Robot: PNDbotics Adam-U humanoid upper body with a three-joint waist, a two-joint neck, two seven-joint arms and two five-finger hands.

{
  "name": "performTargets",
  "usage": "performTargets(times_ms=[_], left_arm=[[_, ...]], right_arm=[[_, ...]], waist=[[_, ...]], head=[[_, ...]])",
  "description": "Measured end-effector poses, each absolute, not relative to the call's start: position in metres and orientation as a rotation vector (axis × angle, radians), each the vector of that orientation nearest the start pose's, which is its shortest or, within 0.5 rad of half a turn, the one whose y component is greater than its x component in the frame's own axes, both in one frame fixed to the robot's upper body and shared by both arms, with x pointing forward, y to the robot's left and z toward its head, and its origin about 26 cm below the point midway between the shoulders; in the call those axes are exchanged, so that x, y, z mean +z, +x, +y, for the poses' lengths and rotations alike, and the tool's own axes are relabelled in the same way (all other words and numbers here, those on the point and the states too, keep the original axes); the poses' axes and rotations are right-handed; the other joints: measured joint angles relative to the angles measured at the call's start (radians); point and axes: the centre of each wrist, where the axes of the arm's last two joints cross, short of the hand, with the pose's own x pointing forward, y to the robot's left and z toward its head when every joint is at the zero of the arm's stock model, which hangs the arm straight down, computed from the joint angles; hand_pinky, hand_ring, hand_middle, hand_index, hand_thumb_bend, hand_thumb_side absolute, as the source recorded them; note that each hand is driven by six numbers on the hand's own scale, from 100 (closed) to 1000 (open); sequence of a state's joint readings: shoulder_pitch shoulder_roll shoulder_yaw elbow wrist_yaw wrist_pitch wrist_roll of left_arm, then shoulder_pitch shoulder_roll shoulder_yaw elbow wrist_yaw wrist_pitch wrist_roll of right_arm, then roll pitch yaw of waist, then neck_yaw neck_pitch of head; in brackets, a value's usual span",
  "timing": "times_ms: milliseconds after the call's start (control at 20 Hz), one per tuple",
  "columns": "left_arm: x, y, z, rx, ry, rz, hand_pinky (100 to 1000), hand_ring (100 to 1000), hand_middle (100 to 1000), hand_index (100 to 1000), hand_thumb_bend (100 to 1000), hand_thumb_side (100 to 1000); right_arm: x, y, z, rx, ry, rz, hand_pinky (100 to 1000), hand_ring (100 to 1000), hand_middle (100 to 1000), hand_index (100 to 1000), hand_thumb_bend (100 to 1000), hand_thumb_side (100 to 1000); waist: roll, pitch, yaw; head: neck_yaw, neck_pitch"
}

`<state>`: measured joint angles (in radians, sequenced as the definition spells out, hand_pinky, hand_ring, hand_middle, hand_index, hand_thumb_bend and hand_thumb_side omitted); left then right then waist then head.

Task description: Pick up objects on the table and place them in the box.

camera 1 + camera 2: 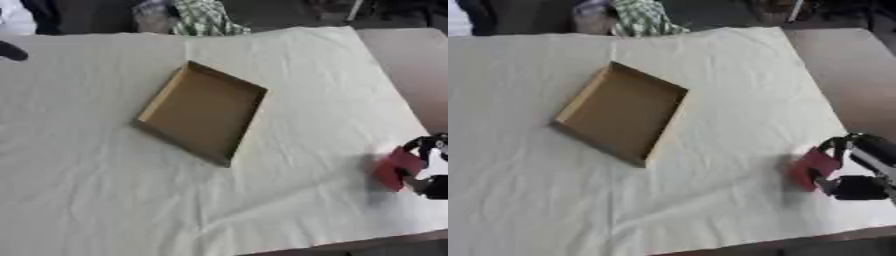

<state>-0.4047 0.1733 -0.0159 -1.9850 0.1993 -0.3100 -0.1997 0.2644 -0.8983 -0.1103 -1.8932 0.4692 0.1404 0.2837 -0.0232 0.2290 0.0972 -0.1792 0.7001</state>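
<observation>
Right hand and red object only partly readable

Right hand (pixel 857 172) is cut off by the frame's right edge, arm out of view; its fingers blur into the red object (pixel 811 169), so object type and contact can't be told. Dark shape (pixel 10 51) at the left edge is clipped, unidentifiable. Green-checked cloth (pixel 203 17) at the top edge is cropped and blurred.
</observation>
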Motion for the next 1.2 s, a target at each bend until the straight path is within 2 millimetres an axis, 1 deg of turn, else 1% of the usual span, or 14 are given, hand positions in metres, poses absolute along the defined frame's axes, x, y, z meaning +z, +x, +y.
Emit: performTargets(times_ms=[250,550,750,950,1200], left_arm=[[0.215,0.31,0.221,0.552,0.466,3.518,578,793,761,759,100,632],[0.215,0.31,0.221,0.556,0.465,3.519,578,793,762,760,100,632],[0.215,0.31,0.221,0.558,0.465,3.519,579,794,762,760,100,633],[0.215,0.31,0.22,0.554,0.468,3.519,579,794,762,760,100,633],[0.215,0.31,0.219,0.55,0.475,3.52,580,794,762,760,100,634]], right_arm=[[0.14,0.221,-0.413,1.151,-0.864,-1.127,896,771,424,685,100,500],[0.152,0.221,-0.406,1.154,-0.898,-1.18,899,770,417,683,100,492],[0.159,0.223,-0.404,1.169,-0.919,-1.215,901,772,415,681,100,486],[0.174,0.231,-0.402,1.212,-0.952,-1.268,904,771,410,677,100,487],[0.204,0.246,-0.395,1.294,-0.98,-1.358,906,773,411,673,100,483]], waist=[[0.0,0.0,0.001],[-0.004,-0.002,0.002],[-0.01,-0.009,0.003],[-0.014,-0.012,0.008],[-0.022,-0.017,0.017]], head=[[0.001,0.0],[0.002,0.0],[0.002,0.0],[0.002,0.0],[0.005,0.0]])
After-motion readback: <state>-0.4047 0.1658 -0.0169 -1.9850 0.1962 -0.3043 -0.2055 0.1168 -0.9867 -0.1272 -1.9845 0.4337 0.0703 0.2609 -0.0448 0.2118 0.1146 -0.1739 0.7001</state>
